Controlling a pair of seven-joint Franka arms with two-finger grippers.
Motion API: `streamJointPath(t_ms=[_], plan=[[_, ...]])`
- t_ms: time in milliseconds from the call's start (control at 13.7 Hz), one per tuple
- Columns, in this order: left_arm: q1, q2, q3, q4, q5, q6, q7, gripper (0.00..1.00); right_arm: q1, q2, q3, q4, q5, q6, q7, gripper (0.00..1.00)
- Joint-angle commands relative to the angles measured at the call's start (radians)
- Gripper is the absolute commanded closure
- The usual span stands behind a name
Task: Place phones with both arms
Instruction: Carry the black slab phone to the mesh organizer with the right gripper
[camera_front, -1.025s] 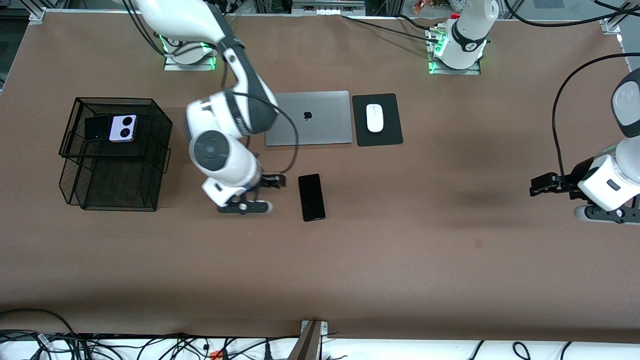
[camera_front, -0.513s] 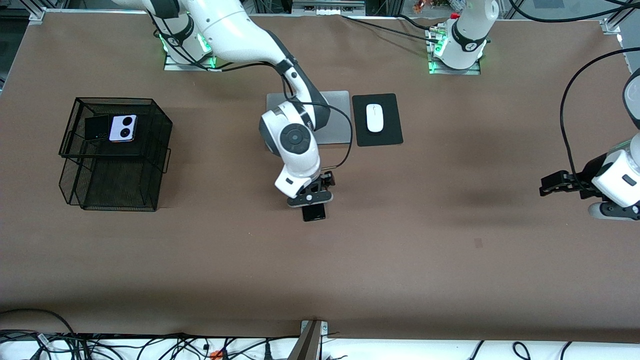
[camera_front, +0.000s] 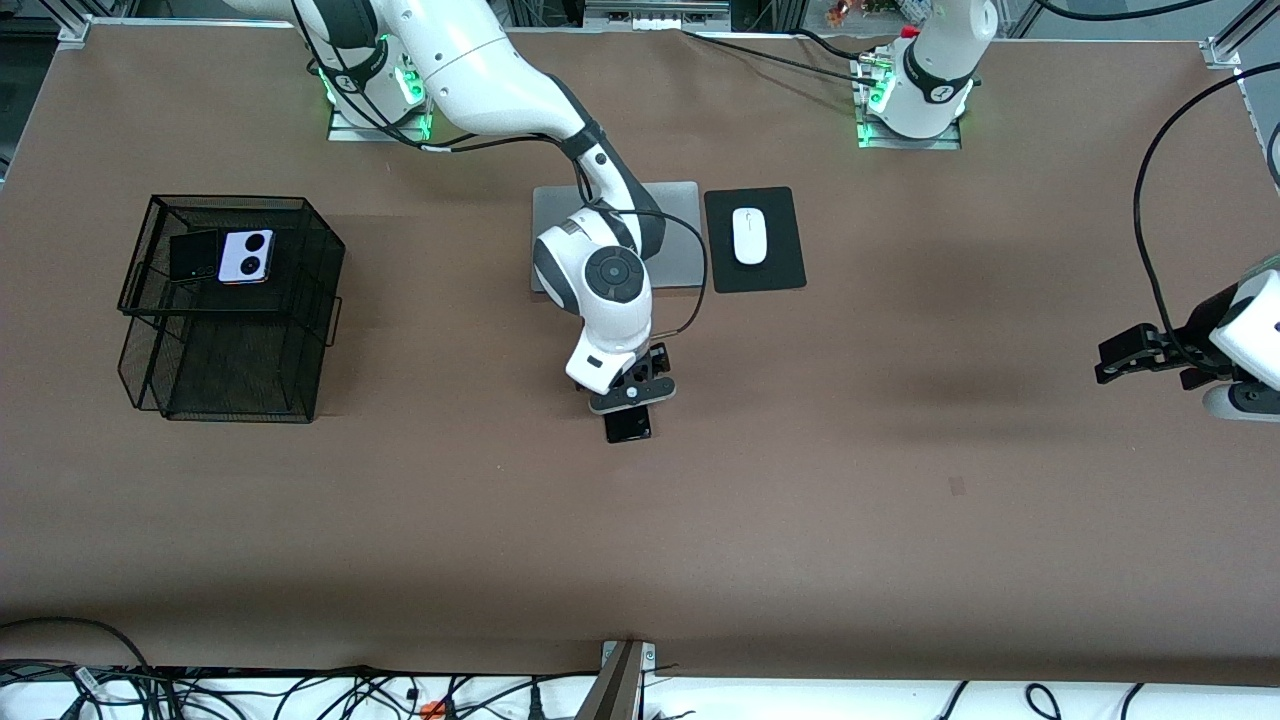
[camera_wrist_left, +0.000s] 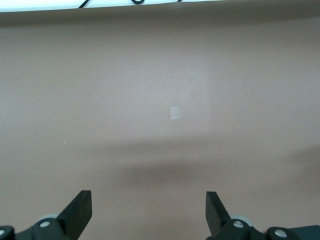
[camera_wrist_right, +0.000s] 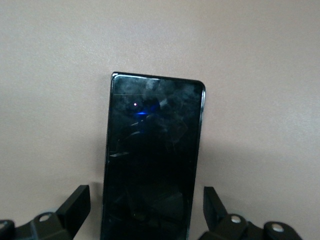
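Note:
The long black slab phone (camera_front: 628, 426) lies flat on the brown table, mostly hidden under the right arm's hand. My right gripper (camera_front: 632, 388) hangs over it, open. In the right wrist view the phone (camera_wrist_right: 152, 160) lies between the spread fingers (camera_wrist_right: 75, 202), which stand clear of its long edges. The lavender flip phone (camera_front: 246, 256) and the small black flip phone (camera_front: 193, 256) lie side by side on the top tier of the black mesh tray (camera_front: 235, 345). My left gripper (camera_front: 1120, 358) is open and empty, over bare table at the left arm's end (camera_wrist_left: 148, 210).
A grey laptop (camera_front: 680, 225) lies partly under the right arm. A white mouse (camera_front: 749, 236) sits on a black pad (camera_front: 755, 240) beside it. A small pale mark (camera_front: 957, 486) is on the table, also in the left wrist view (camera_wrist_left: 174, 112).
My right arm swung from beside the phone toward the left arm's end and now hangs over the phone. My left gripper drifted outward toward the table's end.

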Motion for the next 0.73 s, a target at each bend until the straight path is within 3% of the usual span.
streamJointPath(t_ms=[0, 73, 220, 366, 439, 513, 659], plan=[[-0.025, -0.044, 0.011, -0.036, -0.018, 0.008, 0.007, 0.00, 0.004, 0.034, -0.004, 0.029, -0.015, 0.046, 0.052, 0.00], [-0.077, -0.053, 0.062, -0.034, -0.018, 0.008, 0.007, 0.00, 0.004, 0.042, -0.004, 0.027, -0.009, 0.068, 0.078, 0.01], [-0.169, -0.071, 0.158, -0.051, -0.019, 0.008, 0.007, 0.00, 0.005, 0.049, -0.004, 0.027, -0.009, 0.083, 0.089, 0.12], [-0.203, -0.097, 0.181, -0.094, -0.019, 0.009, 0.012, 0.00, 0.002, 0.048, -0.004, 0.027, -0.009, 0.080, 0.077, 0.56], [-0.208, -0.120, 0.187, -0.133, -0.019, 0.027, 0.018, 0.00, 0.002, 0.046, -0.004, 0.027, -0.009, 0.079, 0.076, 0.71], [-0.202, -0.136, 0.187, -0.160, -0.019, 0.053, 0.019, 0.00, 0.002, 0.043, -0.004, 0.027, -0.008, 0.076, 0.076, 0.78], [-0.197, -0.148, 0.179, -0.178, -0.019, 0.060, 0.023, 0.00, -0.004, 0.025, -0.005, 0.029, -0.006, 0.065, 0.074, 0.82]])
